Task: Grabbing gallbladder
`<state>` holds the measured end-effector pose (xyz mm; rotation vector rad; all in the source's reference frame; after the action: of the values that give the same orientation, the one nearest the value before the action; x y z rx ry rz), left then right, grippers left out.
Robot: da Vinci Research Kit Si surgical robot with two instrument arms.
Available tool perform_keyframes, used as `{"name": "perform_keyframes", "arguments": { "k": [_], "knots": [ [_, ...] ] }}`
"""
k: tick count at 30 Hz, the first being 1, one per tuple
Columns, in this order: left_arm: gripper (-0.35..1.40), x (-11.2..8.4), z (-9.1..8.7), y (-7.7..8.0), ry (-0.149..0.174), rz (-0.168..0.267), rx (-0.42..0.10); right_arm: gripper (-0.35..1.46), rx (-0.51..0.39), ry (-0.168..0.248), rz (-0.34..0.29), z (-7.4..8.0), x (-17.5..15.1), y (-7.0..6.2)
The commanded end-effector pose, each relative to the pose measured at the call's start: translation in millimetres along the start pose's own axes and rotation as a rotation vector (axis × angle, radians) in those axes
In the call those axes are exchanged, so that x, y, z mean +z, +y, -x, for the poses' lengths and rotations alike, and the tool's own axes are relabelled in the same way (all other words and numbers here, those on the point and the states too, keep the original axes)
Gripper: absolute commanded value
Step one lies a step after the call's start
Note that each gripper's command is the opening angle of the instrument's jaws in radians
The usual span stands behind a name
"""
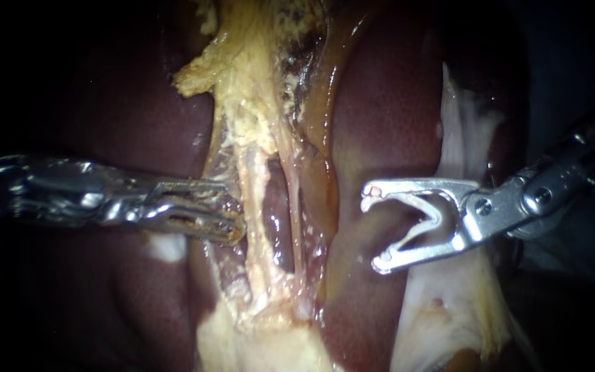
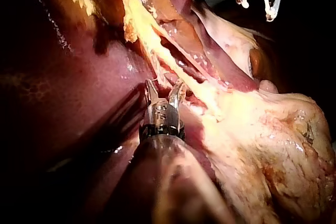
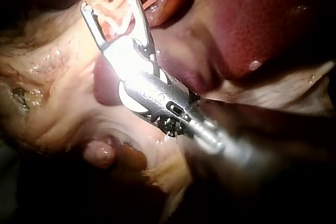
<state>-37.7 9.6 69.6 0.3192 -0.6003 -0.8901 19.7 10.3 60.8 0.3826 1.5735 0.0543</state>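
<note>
Endoscope: dark surround, with dark red liver lobes [image 1: 394,103] filling the field. I take the gallbladder to be the ragged cream-yellow tissue above the pale strand [image 1: 256,138]. The slim silver left instrument [image 1: 234,215] has its jaws narrowly parted at the strand's edge, gripping nothing. The forked silver right instrument [image 1: 373,232] is spread wide over liver.
Left wrist: a gap shows between the jaws.
Right wrist: wide, nothing clamped.
Suggest a full bite on the gallbladder, then a slow close.

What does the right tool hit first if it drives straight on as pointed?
Probably the amber band of tissue beside the pale strands, past a strip of liver that it may clear. The right tool is open; depth is unclear.
</note>
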Motion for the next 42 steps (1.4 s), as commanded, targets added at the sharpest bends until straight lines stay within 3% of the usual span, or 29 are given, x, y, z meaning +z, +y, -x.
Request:
{"name": "perform_keyframes", "arguments": {
  "k": [1, 7, 10, 14, 18, 24, 29, 42],
  "knots": [
    [0.47, -0.6, 0.3, 0.0, -0.009, 0.0, -0.005, 0.44, 0.0, 0.0, 0.0, 0.0, 0.0, 0.0],
    [0.47, -4.9, 3.1, 0.0, -0.08, -0.022, -0.025, 0.44, 0.0, 0.0, 0.0, 0.0, 0.0, 0.0],
    [0.47, -6.9, 5.2, 0.2, -0.136, -0.029, -0.029, 0.44, 0.0, 0.0, 0.001, 0.1, 0.0, 0.1],
    [0.51, -9.0, 8.6, 1.2, -0.233, -0.029, -0.035, 0.44, 0.0, -0.001, 0.001, 0.2, 0.1, 0.1],
    [0.59, -10.0, 10.5, 2.3, -0.293, -0.023, -0.023, 0.44, 0.0, -0.001, 0.001, 0.1, 0.1, 0.1],
    [0.61, -9.2, 11.7, 2.8, -0.328, 0.006, -0.032, 0.44, 0.0, -0.001, 0.001, 0.1, 0.1, 0.1],
    [0.62, -8.2, 12.3, 2.9, -0.335, 0.015, -0.035, 0.44, 0.0, 0.0, 0.0, 0.1, 0.2, 0.1],
    [0.56, -5.9, 11.2, 3.7, -0.339, 0.02, -0.032, 0.44, 0.0, 0.0, 0.0, 0.0, 0.2, 0.0]
  ]
}}
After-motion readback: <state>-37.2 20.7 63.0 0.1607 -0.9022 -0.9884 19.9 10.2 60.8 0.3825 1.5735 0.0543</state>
